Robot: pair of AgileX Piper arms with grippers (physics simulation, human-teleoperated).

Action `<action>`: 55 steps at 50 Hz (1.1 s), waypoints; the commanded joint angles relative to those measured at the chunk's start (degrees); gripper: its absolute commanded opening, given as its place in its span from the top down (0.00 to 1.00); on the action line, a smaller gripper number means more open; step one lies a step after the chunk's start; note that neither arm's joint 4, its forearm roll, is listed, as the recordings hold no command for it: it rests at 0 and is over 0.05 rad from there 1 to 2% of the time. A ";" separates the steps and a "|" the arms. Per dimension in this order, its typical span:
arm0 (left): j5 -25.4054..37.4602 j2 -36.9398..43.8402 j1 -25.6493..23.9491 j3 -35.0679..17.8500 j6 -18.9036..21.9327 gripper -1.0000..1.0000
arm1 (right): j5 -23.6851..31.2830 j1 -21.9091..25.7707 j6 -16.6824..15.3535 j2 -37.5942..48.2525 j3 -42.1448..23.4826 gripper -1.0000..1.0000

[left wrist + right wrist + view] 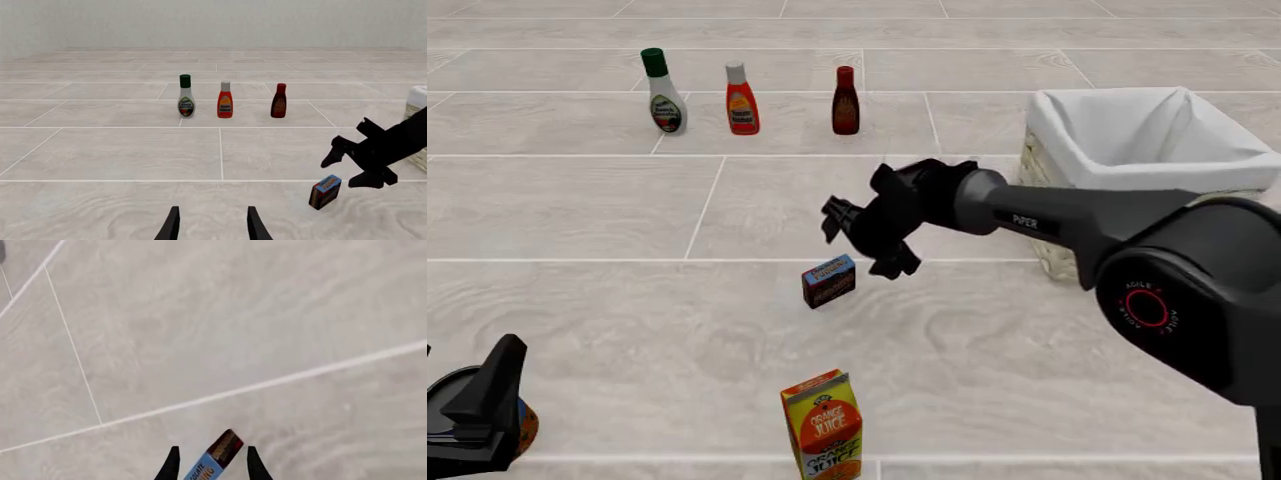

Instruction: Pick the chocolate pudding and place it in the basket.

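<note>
While the pudding is sitting ungrasped, these notes apply:

Chocolate pudding [829,281]: lying on the bench at frame centre, just below the right pincer [868,238]; not lifted.

Right pincer: hovering over the carton, fingers standing apart; wrist view is showing the carton's end between the tips.

Left pincer [211,223]: idling at lower left, fingers apart, holding nothing.

Basket [1149,178]: waiting at upper right, no pudding inside.

Progress: approach looking nearly finished; closing, lifting, carrying and dropping are all remaining.
</note>
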 commanded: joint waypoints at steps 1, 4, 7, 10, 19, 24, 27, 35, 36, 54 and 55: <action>0.00 0.00 0.00 0.00 0.00 0.00 | -1.04 0.31 0.75 1.25 0.99 0.00; 0.00 0.00 0.00 0.00 0.00 0.00 | -1.49 0.52 1.20 1.64 1.51 0.00; 0.00 0.00 0.00 0.00 0.00 0.00 | -1.87 0.72 1.43 1.87 1.74 0.00; 0.00 0.00 0.00 0.00 0.00 0.00 | -2.07 0.94 1.73 2.11 1.92 0.00; 0.00 0.00 0.00 0.00 0.00 0.00 | -3.23 2.17 2.66 2.52 2.97 0.00; 0.00 0.00 0.00 0.00 0.00 0.00 | -3.94 2.94 3.28 2.74 3.61 0.00; 0.00 0.00 0.00 0.00 0.00 0.00 | -4.33 3.32 3.64 2.87 3.84 0.00; 0.00 0.00 0.00 0.00 0.00 0.00 | -5.08 4.04 4.44 3.17 4.70 0.00; 0.00 0.00 0.00 0.00 0.00 0.00 | -5.26 4.09 4.48 3.23 4.81 0.00; 0.00 0.00 0.00 0.00 0.00 0.00 | -2.22 -1.99 -2.73 2.20 1.70 1.00; 0.00 0.00 0.00 0.00 0.00 0.00 | -2.46 -1.80 -2.64 2.00 1.77 1.00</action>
